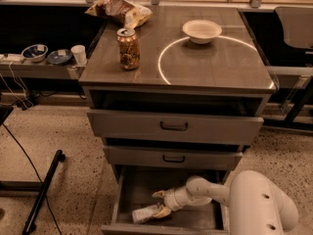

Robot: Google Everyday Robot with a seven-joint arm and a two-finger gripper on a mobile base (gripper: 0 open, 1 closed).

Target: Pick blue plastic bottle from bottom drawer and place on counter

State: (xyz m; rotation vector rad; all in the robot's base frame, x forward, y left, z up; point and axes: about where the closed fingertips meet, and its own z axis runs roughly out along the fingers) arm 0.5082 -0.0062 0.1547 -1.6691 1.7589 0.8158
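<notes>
The blue plastic bottle [145, 213] lies on its side on the floor of the open bottom drawer [126, 189], near the drawer's front left. My gripper [159, 202] reaches into the drawer from the right on a white arm. Its two tan fingers are spread open: one fingertip [163, 211] touches the bottle's right end, the other [157, 194] is above it. The counter [205, 62], with its white circle, is above the three drawers.
On the counter stand a brown drink can [128, 48], a white bowl [201, 31] and a snack bag [119, 10]. A side shelf [39, 68] at left holds bowls and a cup. The two upper drawers are slightly pulled out. A dark pole [43, 190] lies on the floor.
</notes>
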